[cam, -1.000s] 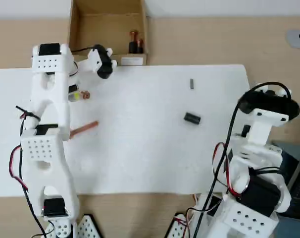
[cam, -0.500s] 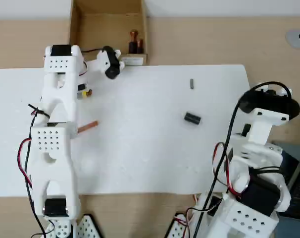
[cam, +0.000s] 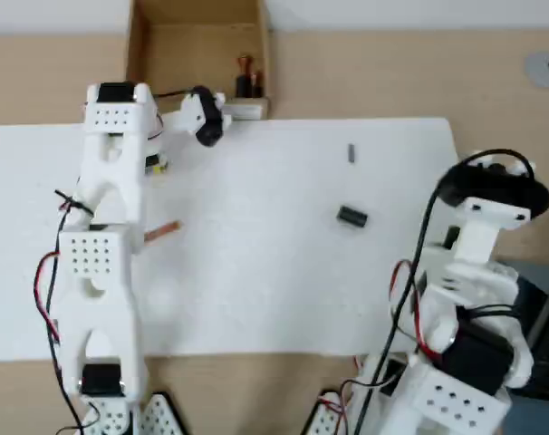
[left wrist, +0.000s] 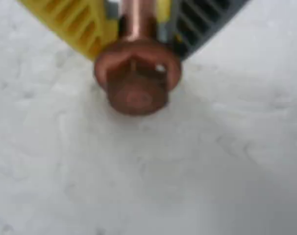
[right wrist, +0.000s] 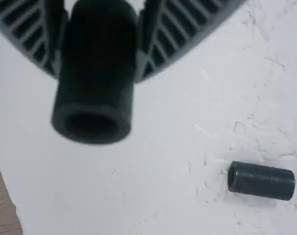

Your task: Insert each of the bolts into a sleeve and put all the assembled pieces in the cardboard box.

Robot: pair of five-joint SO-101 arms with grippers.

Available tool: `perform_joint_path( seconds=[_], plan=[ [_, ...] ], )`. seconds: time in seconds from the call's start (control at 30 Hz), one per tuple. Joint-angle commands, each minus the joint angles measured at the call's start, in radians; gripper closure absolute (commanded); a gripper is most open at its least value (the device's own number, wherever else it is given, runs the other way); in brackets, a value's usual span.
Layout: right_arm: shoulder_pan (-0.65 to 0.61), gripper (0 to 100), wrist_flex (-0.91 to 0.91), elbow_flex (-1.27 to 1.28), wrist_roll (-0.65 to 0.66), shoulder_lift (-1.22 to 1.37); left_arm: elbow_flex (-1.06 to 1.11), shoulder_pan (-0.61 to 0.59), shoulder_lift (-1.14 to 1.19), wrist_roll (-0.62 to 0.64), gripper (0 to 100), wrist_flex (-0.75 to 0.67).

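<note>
My left gripper is shut on a copper bolt, head down just above the white mat; in the high view that gripper sits near the mat's far edge, in front of the cardboard box. My right gripper is shut on a black sleeve, open end facing the camera. A second black sleeve lies on the mat, also in the high view. A loose copper bolt lies beside the left arm. Assembled pieces stand in the box's right corner.
A small dark grey piece lies on the mat beyond the loose sleeve. The right arm's body stands over the mat's right edge. Bare wood table surrounds the mat and box.
The left arm has swung right and toward the box with the bolt in its gripper, slowing in the last half second. The right arm has stayed put.
</note>
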Motion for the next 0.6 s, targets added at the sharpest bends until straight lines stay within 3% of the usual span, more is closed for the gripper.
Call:
perform_joint_path(
  seconds=[0.0, 0.1, 0.27, 0.47, 0.57],
  plan=[
    [0.012, 98.9, -0.023, -0.005, -0.011, -0.012, -0.032, 0.011, -0.013, 0.046, 100, -0.006],
    [0.012, 98.9, -0.023, -0.012, -0.011, -0.012, -0.071, 0.012, -0.036, 0.083, 100, 0.025],
    [0.005, 98.9, -0.018, -0.053, -0.011, -0.012, -0.210, 0.035, -0.113, 0.160, 99, 0.195],
    [0.004, 98.9, -0.017, -0.088, -0.008, -0.012, -0.269, 0.055, -0.243, 0.422, 99, 0.195],
    [0.004, 98.9, -0.015, -0.101, -0.006, -0.013, -0.269, 0.075, -0.323, 0.628, 100, 0.195]
  ],
)
